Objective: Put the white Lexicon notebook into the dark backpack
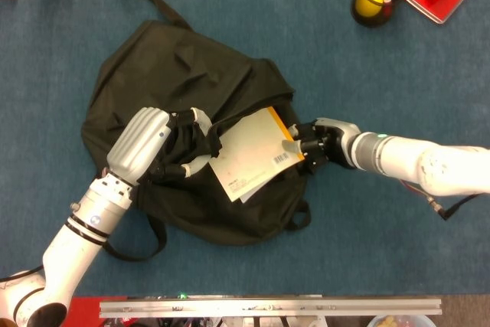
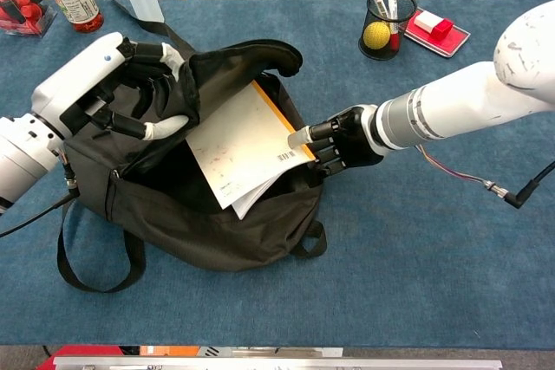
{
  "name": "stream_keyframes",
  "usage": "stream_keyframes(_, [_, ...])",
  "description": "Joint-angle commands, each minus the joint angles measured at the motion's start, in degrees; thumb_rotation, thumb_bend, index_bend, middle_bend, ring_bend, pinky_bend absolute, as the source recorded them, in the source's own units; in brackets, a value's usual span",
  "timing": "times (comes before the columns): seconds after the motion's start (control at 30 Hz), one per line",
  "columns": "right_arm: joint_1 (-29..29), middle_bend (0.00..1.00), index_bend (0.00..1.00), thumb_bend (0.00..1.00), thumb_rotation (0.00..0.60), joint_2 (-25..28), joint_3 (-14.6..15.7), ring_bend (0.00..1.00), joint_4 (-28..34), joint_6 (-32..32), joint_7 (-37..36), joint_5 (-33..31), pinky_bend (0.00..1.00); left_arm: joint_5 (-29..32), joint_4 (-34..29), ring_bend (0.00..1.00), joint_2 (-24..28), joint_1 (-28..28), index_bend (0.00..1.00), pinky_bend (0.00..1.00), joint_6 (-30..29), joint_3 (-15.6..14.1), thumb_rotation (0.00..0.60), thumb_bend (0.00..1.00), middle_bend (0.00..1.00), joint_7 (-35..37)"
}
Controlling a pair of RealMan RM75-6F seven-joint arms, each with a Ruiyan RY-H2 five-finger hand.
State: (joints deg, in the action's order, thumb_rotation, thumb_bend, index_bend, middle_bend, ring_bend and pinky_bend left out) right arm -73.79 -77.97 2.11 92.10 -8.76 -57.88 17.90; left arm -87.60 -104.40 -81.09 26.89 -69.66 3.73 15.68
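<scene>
Blue-carpeted bench | left hand grips dark fabric backpack flap, holding mouth open | right hand pinches white Lexicon notebook, halfway inside, right of the flap | risk: near corner snags rim, pages buckle, or flap slips shut.

— What do your hands look like?
— My left hand has a white shell over black fingers with pale tips; my right hand is mostly black.
— And the arms?
— White, with silver-grey wrist cuffs; thin cables trail by each.
</scene>
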Motion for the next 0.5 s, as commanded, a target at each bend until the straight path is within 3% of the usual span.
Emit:
stream_keyframes(0.03, [-0.7,0.75,0.91,0.47,0.6,-0.7,-0.3,0.67,-0.1,-0.5,0.5,-0.9,0.76,-0.1,0.0,0.62,0.1,0.0,0.51,0.76,0.0,-0.1,0.6,0.27,0.61,0.0])
stream_keyframes(0.5, [-5.0,0.7,0.91,0.47,0.6,-3.4,0.0,0.63,-0.8,-4.9,3.4,-7.4,0.75,-0.2,-0.1,0.62,0.2,-0.2,0.51,0.76,0.0,-0.5,0.6,0.27,0.61,-0.1])
